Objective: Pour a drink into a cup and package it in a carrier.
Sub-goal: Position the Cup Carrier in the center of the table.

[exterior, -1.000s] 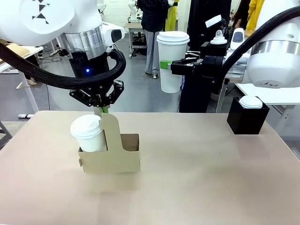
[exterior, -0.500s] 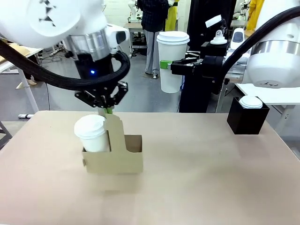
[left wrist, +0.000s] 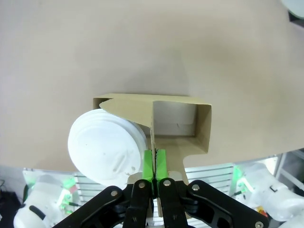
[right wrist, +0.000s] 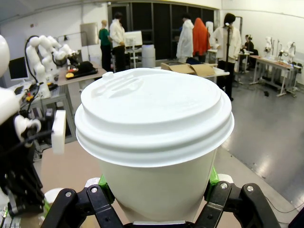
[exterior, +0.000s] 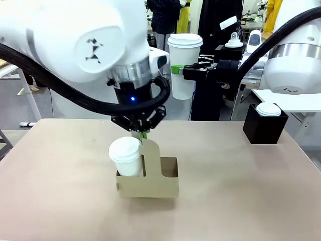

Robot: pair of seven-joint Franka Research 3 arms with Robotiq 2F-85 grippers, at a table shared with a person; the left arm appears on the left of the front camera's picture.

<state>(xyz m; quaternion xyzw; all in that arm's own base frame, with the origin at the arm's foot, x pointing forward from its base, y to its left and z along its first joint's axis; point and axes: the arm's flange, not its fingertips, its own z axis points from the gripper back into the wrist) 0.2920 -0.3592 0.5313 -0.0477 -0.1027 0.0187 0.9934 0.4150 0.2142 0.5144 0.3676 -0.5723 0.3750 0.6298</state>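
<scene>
Left fingers (exterior: 142, 134) were pressed together on the top of the handle (exterior: 150, 153), pinching the card between the green pads. I read that as the grip for carrying the whole carrier (exterior: 149, 187) by its tall tab. One lidded cup (exterior: 125, 156) sat in the slot left of the handle. The slot (exterior: 169, 168) right of it stood empty, presumably waiting for another.

A second cup (exterior: 184, 64), also lidded, hung beyond the carrier and to its right. The right fingers (exterior: 176, 69) clamped round its body and held it upright, likely against spills. A black box (exterior: 264, 129) stood well to the carrier's right with a white lid (exterior: 269, 109) on top; what sat under it was hidden.

I could not tell whether the carrier's base touched the bench (exterior: 241, 191) or rode just clear. The lids hid any drink, so fill levels were unknown. In the right wrist view the cup covered most of the pads.
</scene>
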